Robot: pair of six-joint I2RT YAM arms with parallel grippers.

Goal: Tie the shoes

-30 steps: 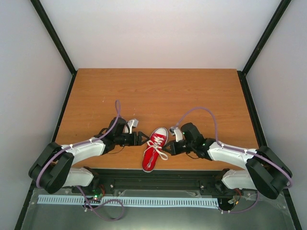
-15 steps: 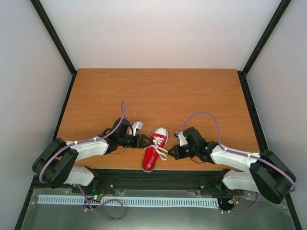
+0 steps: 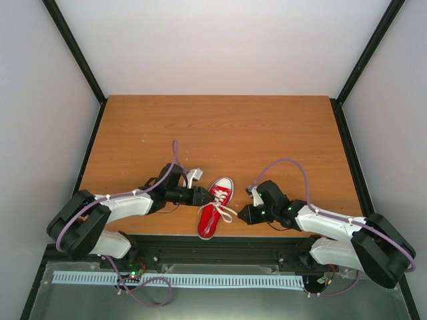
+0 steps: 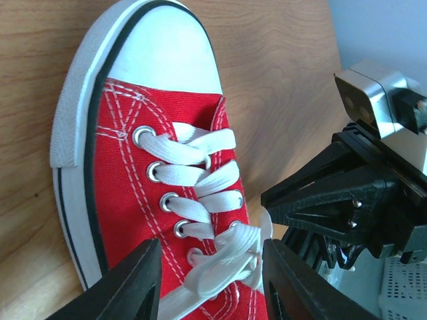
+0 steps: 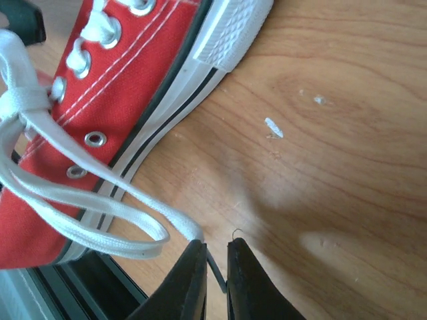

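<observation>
The red shoe (image 3: 215,203) with white toe cap and laces lies at the table's near edge, toe pointing away. In the left wrist view the shoe (image 4: 133,180) fills the left and middle of the frame. My left gripper (image 4: 212,248) stands open astride the bunched lace crossing (image 4: 230,263) over the tongue, a gap on each side. From above, the left gripper (image 3: 203,197) is at the shoe's left side. My right gripper (image 5: 215,243), also seen from above (image 3: 241,215), is nearly shut on a white lace strand (image 5: 127,230) that runs from the shoe (image 5: 100,87) to its left fingertip.
The right arm's black gripper body and wrist camera (image 4: 360,180) stand just right of the shoe. The table's near edge and a dark rail (image 3: 220,243) run right below the heel. Small white specks (image 5: 273,127) lie on the wooden table (image 3: 220,133).
My left gripper has moved right onto the shoe and its jaws have narrowed. My right gripper has drawn back, right and nearer, with the lace.
</observation>
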